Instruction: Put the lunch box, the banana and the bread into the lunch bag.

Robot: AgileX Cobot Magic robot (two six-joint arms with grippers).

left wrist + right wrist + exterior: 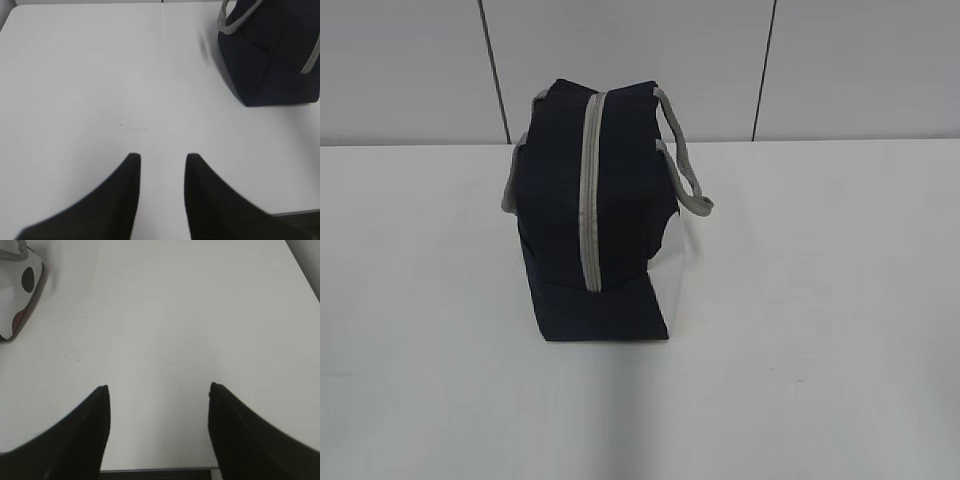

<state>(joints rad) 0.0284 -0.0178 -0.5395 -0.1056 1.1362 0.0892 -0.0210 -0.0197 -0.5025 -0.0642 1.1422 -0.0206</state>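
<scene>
Stretching across nearly everything in sight is the white table point(820, 350), matte and pale, backed by a grey panelled wall point(640, 60) with dark vertical seams.

On it, a little left of the middle in the exterior view, stands the lunch bag point(560, 220), boxy and navy blue, the only task item to be seen; the lunch box, the banana and the bread do not show in any of the three views. A grey zipper point(590, 190) runs over the top of the bag and down its near end, and it looks closed along the length that shows. The bag's right-hand side is a white panel point(678, 270), and from the right wrist view that panel point(15, 295) carries a dark round spot and a reddish mark. Grey strap handles hang off both sides: one loop point(685, 160) droops out to the right, and a shorter bit point(512, 185) shows on the left.

From the left wrist view the bag point(270, 65) sits at the upper right, well apart from the left gripper point(162, 160). Its two dark fingers are parted by a narrow gap with bare table between them, holding nothing.

The right gripper point(157, 387) hovers over bare table too, its fingers spread wide and empty, with the bag's white side off at the upper left corner of its view.
</scene>
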